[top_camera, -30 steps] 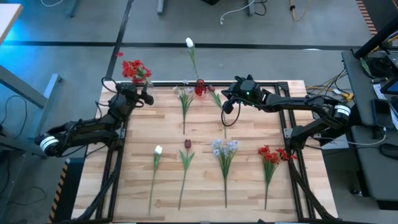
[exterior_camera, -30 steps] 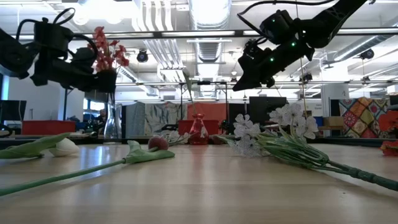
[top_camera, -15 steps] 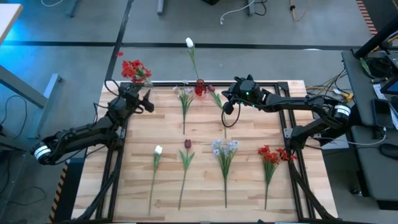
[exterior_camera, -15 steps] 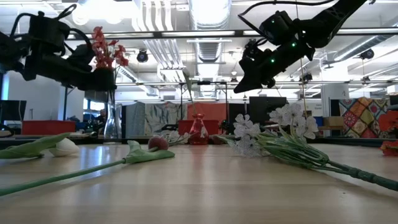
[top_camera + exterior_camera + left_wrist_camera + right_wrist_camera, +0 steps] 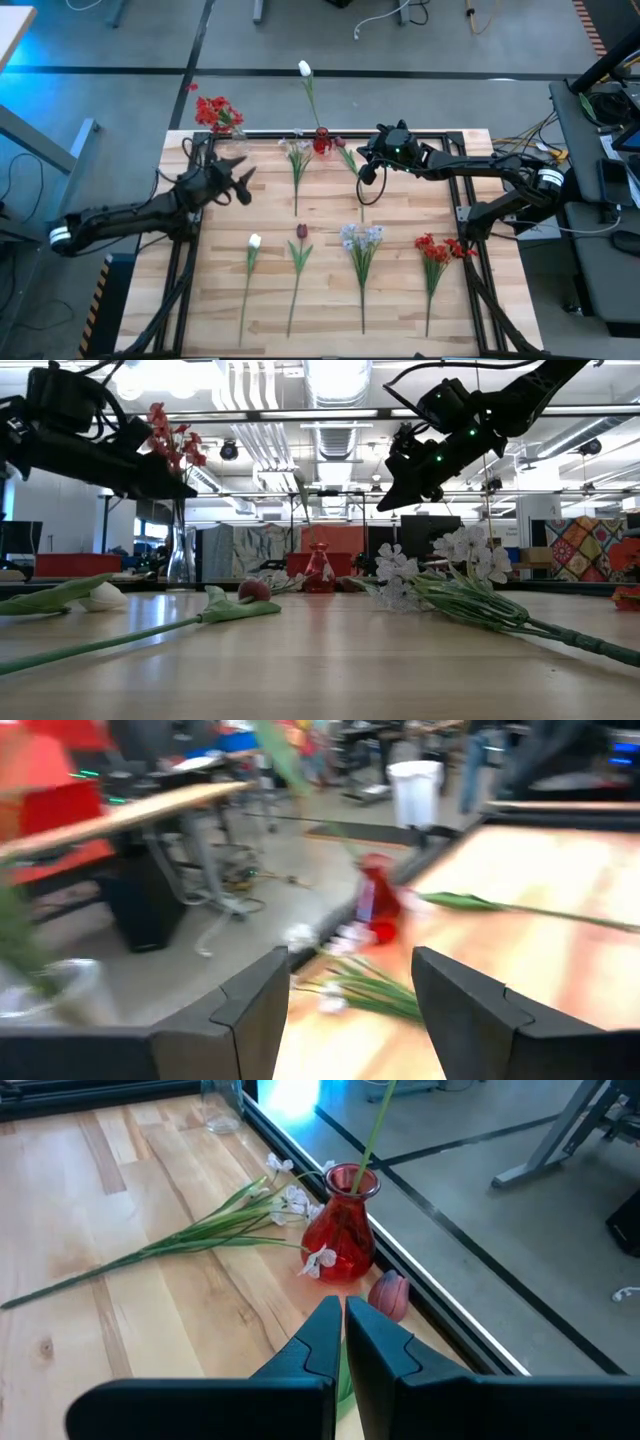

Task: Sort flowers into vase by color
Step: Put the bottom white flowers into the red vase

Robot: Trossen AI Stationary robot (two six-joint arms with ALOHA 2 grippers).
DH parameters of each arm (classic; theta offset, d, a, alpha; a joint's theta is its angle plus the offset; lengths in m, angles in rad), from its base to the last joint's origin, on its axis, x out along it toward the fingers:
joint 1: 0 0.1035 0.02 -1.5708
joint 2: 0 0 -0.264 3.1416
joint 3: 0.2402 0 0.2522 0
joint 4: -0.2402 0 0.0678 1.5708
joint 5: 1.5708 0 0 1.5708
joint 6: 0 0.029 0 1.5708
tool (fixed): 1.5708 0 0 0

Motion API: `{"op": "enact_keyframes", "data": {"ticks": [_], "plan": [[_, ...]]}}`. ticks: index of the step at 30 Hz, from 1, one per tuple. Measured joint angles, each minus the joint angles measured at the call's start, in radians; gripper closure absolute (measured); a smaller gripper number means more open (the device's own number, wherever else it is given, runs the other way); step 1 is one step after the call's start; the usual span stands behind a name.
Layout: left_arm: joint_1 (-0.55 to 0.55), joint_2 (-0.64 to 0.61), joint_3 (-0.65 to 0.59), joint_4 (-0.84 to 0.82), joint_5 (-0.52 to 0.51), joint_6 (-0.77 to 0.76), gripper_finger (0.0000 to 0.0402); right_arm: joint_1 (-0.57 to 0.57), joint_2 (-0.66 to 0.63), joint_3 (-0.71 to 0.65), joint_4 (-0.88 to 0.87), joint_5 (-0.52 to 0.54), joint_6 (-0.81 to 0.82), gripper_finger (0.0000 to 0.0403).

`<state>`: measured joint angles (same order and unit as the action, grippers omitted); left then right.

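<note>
A clear vase (image 5: 224, 128) with red flowers (image 5: 217, 110) stands at the table's far left corner. A red vase (image 5: 321, 141) at the far edge holds a white bud (image 5: 304, 69) on a long stem. A dark red tulip (image 5: 390, 1295) lies beside the red vase. Lying flat on the table are a white spray (image 5: 297, 155), a white bud (image 5: 254, 241), a dark tulip (image 5: 301, 232), a pale-blue spray (image 5: 362, 238) and a red cluster (image 5: 436, 247). My left gripper (image 5: 243, 183) is open and empty, near the clear vase. My right gripper (image 5: 363, 175) is shut, raised above the tulip by the red vase (image 5: 318, 570).
A dark metal rail (image 5: 440, 133) runs along the table's far edge behind the vases. Bare wood (image 5: 200, 290) lies at the near left. Past the far edge there is grey floor (image 5: 420, 90).
My left gripper has drawn back from the clear vase toward the table's near edge and a little to the right. The red flowers stay in the vase.
</note>
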<state>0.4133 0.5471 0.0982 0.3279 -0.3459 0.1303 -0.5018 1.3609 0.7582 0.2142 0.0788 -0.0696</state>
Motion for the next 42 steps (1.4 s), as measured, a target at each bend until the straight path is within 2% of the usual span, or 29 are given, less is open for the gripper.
{"op": "enact_keyframes", "data": {"ticks": [8, 11, 15, 20, 26, 31, 42], "plan": [[-0.144, 0.017, 0.000, -0.049, 0.106, -0.150, 0.0207, 0.000, -0.012, 0.000, -0.030, 0.000, 0.007, 0.0390], [-0.183, 0.023, -0.003, -0.056, 0.120, -0.168, 0.0221, 0.004, -0.029, 0.000, -0.066, 0.001, 0.033, 0.0390], [-0.220, 0.027, -0.008, -0.051, 0.120, -0.178, 0.0264, 0.037, -0.058, 0.000, -0.120, 0.031, 0.071, 0.0390], [-0.235, 0.026, -0.033, -0.046, 0.120, -0.193, 0.0333, 0.136, -0.072, 0.000, -0.175, 0.218, 0.077, 0.0390], [-0.238, 0.025, -0.087, 0.080, 0.120, -0.183, 0.0396, 0.231, -0.072, 0.000, -0.214, 0.235, 0.168, 0.0390], [-0.243, 0.027, -0.087, 0.127, 0.126, -0.159, 0.0396, 0.298, -0.072, 0.000, -0.239, 0.235, 0.269, 0.0390], [-0.244, 0.027, -0.087, 0.163, 0.129, -0.157, 0.0401, 0.462, -0.071, 0.000, -0.428, 0.236, 0.647, 0.0390]]}}
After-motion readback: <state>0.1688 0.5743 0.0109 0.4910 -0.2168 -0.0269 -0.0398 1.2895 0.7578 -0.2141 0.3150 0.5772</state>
